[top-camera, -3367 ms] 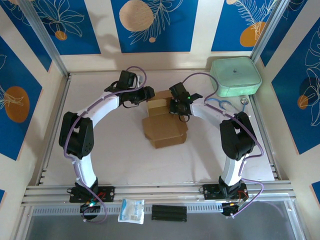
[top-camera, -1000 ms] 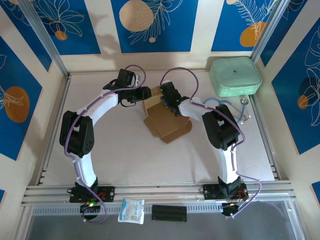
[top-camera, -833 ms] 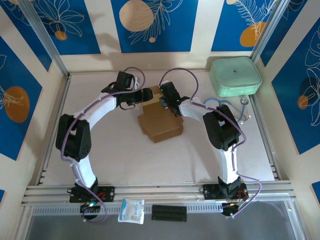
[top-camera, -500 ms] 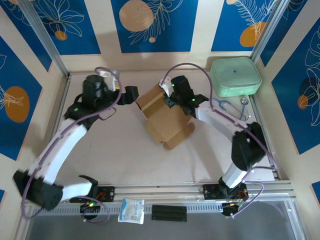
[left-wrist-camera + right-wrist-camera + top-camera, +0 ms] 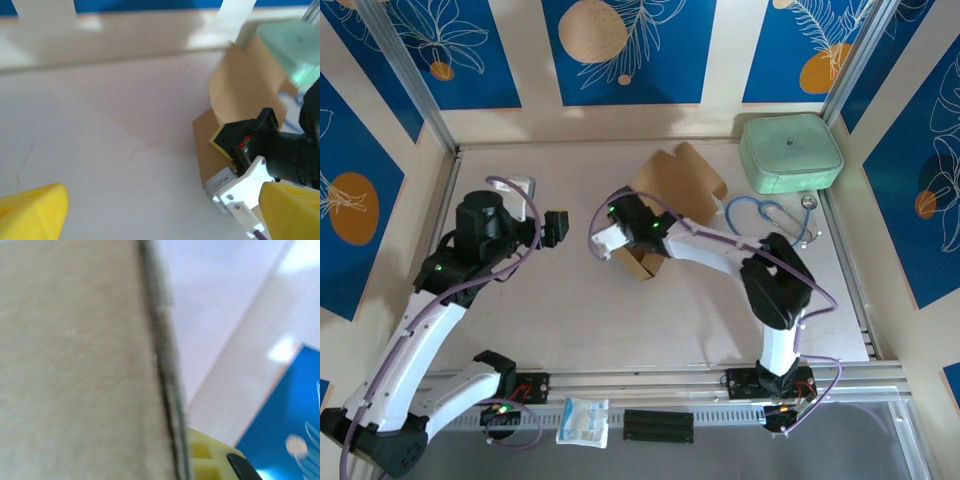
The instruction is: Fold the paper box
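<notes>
Paper box (image 5: 680,185) swung back-right, long axis diagonal; R jaws grip it, L jaws wide.

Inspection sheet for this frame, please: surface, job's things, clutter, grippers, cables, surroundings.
Surface: pale tabletop, no spills seen.
Job's things: paper box, brown cardboard, partly folded, tilted up.
Clutter: mint-green case and stethoscope at back right; white packet and black strip by the near rail.
Grippers: left gripper open, apart from the box; right gripper shut on the box.
Cables: purple cable looped along each arm, no snag seen.
Surroundings: blue leaf-print panels, aluminium frame.
</notes>
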`<state>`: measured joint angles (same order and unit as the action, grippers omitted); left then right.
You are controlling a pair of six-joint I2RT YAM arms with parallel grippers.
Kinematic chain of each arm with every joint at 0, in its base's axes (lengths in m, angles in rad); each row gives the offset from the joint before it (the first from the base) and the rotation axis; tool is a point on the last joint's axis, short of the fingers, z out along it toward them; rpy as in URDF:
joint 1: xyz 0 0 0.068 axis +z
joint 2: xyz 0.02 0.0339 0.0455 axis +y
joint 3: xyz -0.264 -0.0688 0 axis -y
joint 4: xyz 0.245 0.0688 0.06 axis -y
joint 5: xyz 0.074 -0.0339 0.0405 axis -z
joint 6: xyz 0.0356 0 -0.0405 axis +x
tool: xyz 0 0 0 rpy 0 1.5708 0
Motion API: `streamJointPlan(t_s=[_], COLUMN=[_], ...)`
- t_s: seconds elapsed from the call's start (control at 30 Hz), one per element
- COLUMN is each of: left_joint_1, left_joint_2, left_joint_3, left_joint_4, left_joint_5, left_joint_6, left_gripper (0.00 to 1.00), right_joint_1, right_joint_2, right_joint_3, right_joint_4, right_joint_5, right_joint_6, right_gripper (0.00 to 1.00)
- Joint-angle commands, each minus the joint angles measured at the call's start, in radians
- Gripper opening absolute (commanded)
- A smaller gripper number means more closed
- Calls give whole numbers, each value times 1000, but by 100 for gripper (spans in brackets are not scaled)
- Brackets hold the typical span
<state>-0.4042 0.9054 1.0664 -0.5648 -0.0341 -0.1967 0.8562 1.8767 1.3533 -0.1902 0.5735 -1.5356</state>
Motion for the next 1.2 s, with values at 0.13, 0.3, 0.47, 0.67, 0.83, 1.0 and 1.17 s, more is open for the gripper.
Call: streamJointPlan(t_s=[0.13, 0.3, 0.47, 0.67, 0.83, 1.0, 1.17], left_joint_1=[-3, -4, -4, -4, -4, -4, -10], left_joint_2=[4, 42, 84, 137, 205, 305, 407], left_joint_3=[-48, -32, -16, 9, 53, 94, 101], left_joint_4=[17, 33, 45, 55, 22, -40, -22], left_joint_5=[40, 36, 39, 62, 83, 173, 287], left_joint_6=[-46, -30, -30, -28, -75, -79, -61], left_gripper=[97, 97, 97, 97, 96, 93, 91], right_joint_1=[121, 133, 125, 110, 56, -149, -313], right_joint_2=[139, 111, 15, -62, -124, -352, -486], right_joint_3=[-55, -114, -107, -58, 54, 13, -224], right_joint_4=[48, 71, 32, -29, -193, -465, -499], right_joint_5=[-47, -63, -49, -22, -29, -318, -623], right_joint_6=[60, 136, 195, 320, 768, 1825, 2283], right_gripper=[4, 23, 52, 55, 55, 59, 54])
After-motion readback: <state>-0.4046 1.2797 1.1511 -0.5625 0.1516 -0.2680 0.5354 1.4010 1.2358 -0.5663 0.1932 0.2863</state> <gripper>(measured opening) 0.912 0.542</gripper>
